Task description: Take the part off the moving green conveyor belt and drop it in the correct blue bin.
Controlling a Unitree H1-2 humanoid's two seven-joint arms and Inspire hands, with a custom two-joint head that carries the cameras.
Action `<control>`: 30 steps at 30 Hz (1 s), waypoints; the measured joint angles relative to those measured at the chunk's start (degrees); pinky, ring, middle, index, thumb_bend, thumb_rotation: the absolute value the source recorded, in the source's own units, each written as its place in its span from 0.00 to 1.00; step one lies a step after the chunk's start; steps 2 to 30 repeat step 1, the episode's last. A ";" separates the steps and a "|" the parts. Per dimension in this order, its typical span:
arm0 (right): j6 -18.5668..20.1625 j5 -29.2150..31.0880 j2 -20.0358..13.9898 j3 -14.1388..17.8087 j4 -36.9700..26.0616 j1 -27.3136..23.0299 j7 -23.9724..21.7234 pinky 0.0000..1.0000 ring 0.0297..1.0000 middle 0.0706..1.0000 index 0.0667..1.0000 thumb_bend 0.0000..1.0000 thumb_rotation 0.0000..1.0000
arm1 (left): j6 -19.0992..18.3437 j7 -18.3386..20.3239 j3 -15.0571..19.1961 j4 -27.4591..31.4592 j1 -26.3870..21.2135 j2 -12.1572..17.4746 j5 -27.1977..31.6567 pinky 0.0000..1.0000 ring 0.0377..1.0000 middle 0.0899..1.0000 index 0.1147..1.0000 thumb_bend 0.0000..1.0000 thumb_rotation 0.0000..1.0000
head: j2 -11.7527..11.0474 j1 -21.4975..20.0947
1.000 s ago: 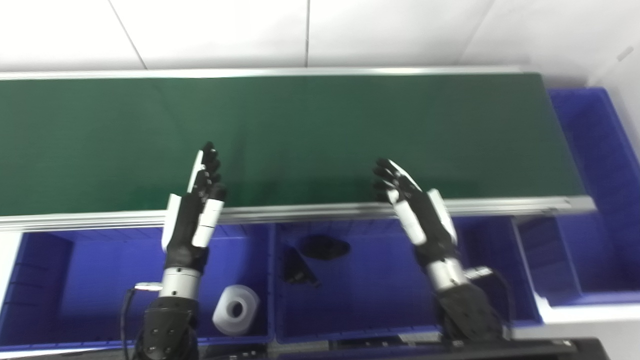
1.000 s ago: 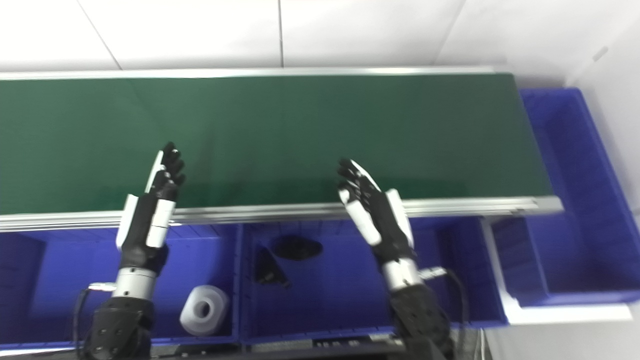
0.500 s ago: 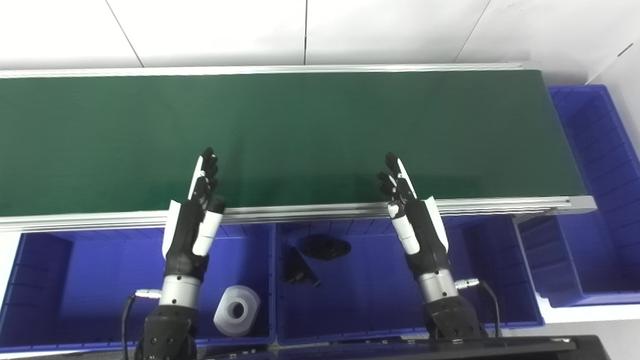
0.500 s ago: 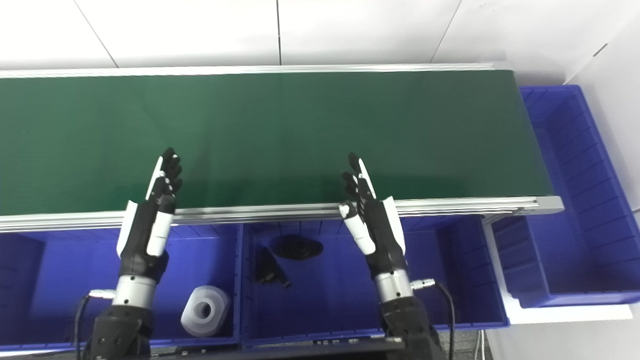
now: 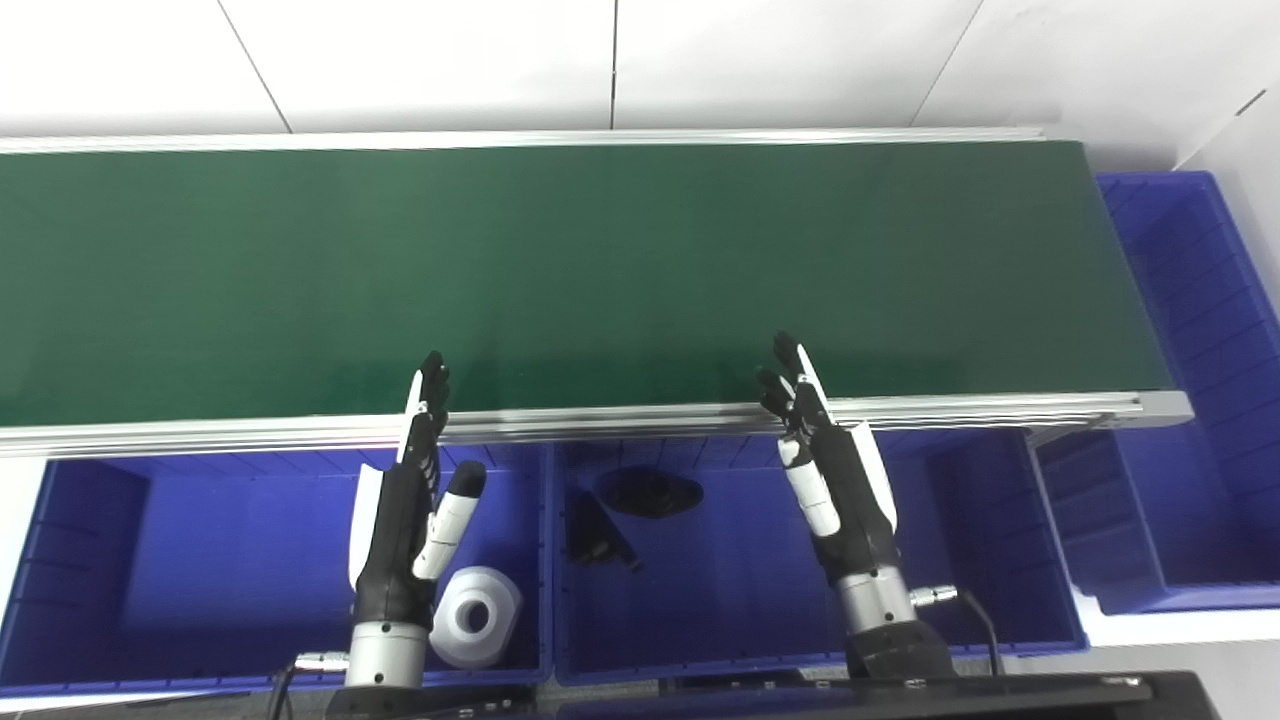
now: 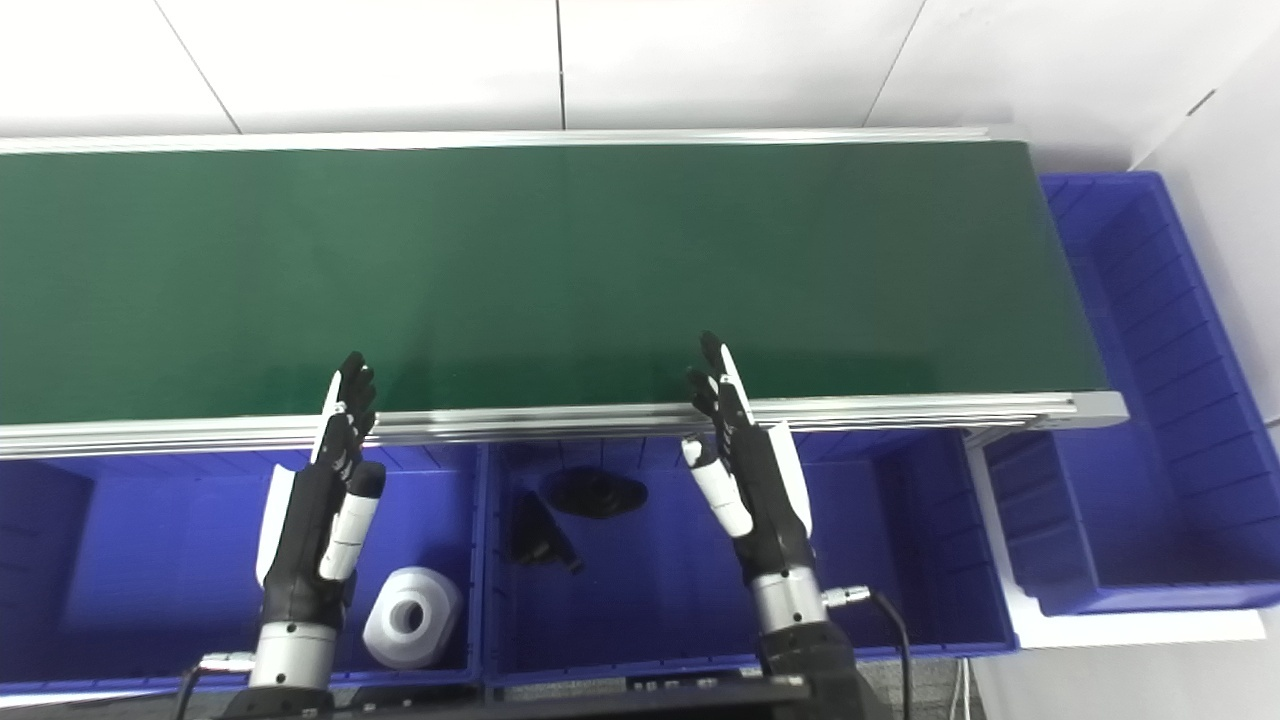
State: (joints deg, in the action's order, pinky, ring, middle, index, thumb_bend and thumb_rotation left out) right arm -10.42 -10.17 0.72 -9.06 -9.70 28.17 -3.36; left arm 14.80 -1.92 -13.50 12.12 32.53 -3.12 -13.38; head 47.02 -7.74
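The green conveyor belt [image 5: 600, 270] runs across the picture and carries no part in view. My left hand [image 5: 410, 510] is open and empty, fingers straight, over the near left blue bin [image 5: 200, 560], its fingertips at the belt's near rail. My right hand [image 5: 830, 470] is open and empty over the near middle blue bin [image 5: 740, 570], fingertips just over the belt's near edge. A white ring-shaped part [image 5: 475, 617] lies in the left bin. Two black parts [image 5: 650, 492] [image 5: 595, 535] lie in the middle bin.
A silver rail [image 5: 620, 420] edges the belt's near side. A further blue bin [image 5: 1200, 400] stands at the belt's right end. White wall panels rise behind the belt.
Both hands have drawn back toward me from over the belt, the left one farther. The right hand has turned edge-on and straightened. The camera has shifted slightly.
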 measured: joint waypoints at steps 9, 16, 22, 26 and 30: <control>-0.46 0.14 -0.31 -0.13 0.11 0.12 0.00 0.93 0.95 1.00 1.00 0.83 1.00 | 0.27 -0.02 -0.11 0.02 0.45 -0.01 0.00 1.00 1.00 1.00 1.00 0.67 0.96 | 0.00 0.00; -0.46 0.14 -0.31 -0.13 0.11 0.12 0.00 0.93 0.95 1.00 1.00 0.83 1.00 | 0.27 -0.02 -0.11 0.02 0.45 -0.01 0.00 1.00 1.00 1.00 1.00 0.67 0.96 | 0.00 0.00; -0.46 0.14 -0.31 -0.13 0.11 0.12 0.00 0.93 0.95 1.00 1.00 0.83 1.00 | 0.27 -0.02 -0.11 0.02 0.45 -0.01 0.00 1.00 1.00 1.00 1.00 0.67 0.96 | 0.00 0.00; -0.46 0.14 -0.31 -0.13 0.11 0.12 0.00 0.93 0.95 1.00 1.00 0.83 1.00 | 0.27 -0.02 -0.11 0.02 0.45 -0.01 0.00 1.00 1.00 1.00 1.00 0.67 0.96 | 0.00 0.00; -0.46 0.14 -0.31 -0.13 0.11 0.12 0.00 0.93 0.95 1.00 1.00 0.83 1.00 | 0.27 -0.02 -0.11 0.02 0.45 -0.01 0.00 1.00 1.00 1.00 1.00 0.67 0.96 | 0.00 0.00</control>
